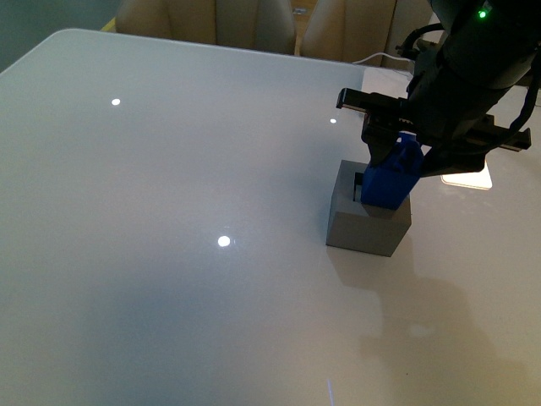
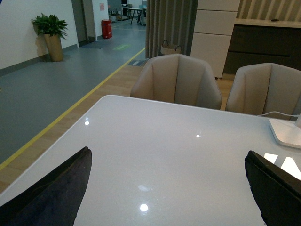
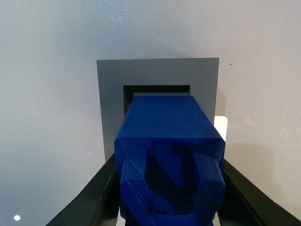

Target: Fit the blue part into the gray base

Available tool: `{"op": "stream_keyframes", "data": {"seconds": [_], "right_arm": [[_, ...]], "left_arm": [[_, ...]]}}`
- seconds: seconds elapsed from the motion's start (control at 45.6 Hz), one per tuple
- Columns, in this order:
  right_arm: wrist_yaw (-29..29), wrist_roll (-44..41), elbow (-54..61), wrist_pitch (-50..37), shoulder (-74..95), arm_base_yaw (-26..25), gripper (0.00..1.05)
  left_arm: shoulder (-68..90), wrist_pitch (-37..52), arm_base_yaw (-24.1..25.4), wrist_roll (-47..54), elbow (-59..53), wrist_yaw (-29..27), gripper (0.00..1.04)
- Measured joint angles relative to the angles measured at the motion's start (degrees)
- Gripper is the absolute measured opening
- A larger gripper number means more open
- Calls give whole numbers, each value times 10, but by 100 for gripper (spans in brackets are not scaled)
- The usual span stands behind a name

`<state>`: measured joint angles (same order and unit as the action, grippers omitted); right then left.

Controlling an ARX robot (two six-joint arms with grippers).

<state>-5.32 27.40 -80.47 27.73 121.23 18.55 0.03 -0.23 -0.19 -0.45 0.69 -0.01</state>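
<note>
Glossy white table (image 1: 169, 211) spreads across the front view, dotted with light reflections; beige chairs (image 2: 176, 80) stand beyond its far edge; from the left wrist, the left gripper (image 2: 168, 155) hangs above the tabletop, its two dark fingers (image 2: 56, 188) spread wide apart and touching no object; right of centre, the gray base (image 1: 363, 224) sits on the table with its square hole facing up; the blue part (image 1: 393, 173) leans slightly, its lower end at the hole's mouth, a dark strip of hole showing beside it; how deep it sits cannot be told; the right gripper (image 1: 396, 139) is clamped narrow on the blue part's upper end, a black finger (image 3: 94, 197) pressing each side.
</note>
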Motion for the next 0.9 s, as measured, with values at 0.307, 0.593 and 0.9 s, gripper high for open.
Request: {"op": "stream_keyframes", "data": {"seconds": [0.307, 0.593, 0.9], "right_arm": [[0, 0, -18, 2, 16, 3, 45], [-3, 0, -25, 5, 28, 6, 45], [1, -2, -25, 3, 30, 7, 78]], "left_arm": [[0, 0, 0, 0, 0, 0, 97], [0, 0, 0, 0, 0, 0, 97], [0, 0, 0, 0, 0, 0, 97]]}}
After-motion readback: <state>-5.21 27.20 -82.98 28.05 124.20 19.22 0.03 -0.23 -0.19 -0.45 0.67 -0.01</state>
